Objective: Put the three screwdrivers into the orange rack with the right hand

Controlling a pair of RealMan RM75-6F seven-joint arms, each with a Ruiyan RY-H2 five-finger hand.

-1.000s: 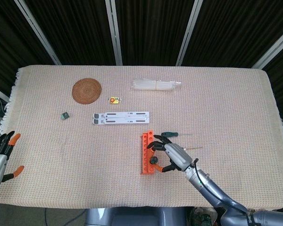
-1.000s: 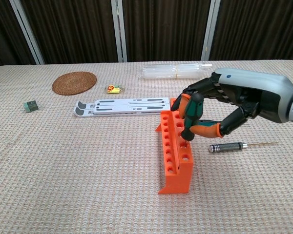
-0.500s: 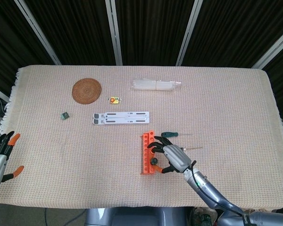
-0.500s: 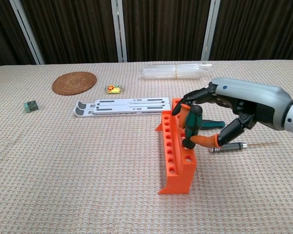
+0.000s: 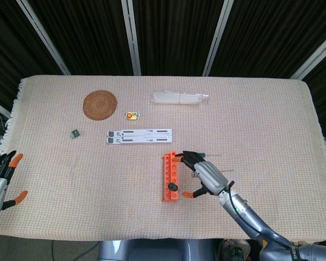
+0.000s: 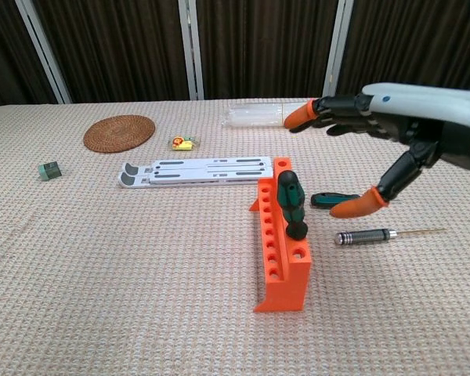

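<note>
The right hand (image 6: 392, 145) hovers spread and empty above a beige woven tablecloth (image 6: 125, 266), black curtains (image 6: 258, 47) behind, orange rack (image 6: 282, 243) just below-left.

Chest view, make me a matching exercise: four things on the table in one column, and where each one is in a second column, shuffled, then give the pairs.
Things:
1. green-handled screwdriver
2. metal-handled screwdriver
3. woven coaster
4. right robot hand

Places:
A. lying flat on the cloth, right of the orange rack
B. far left of the table, near the back
C. raised above the table, holding nothing
D. standing in a hole of the orange rack

Pairs: 1-D, 2-A, 3-B, 4-C
</note>
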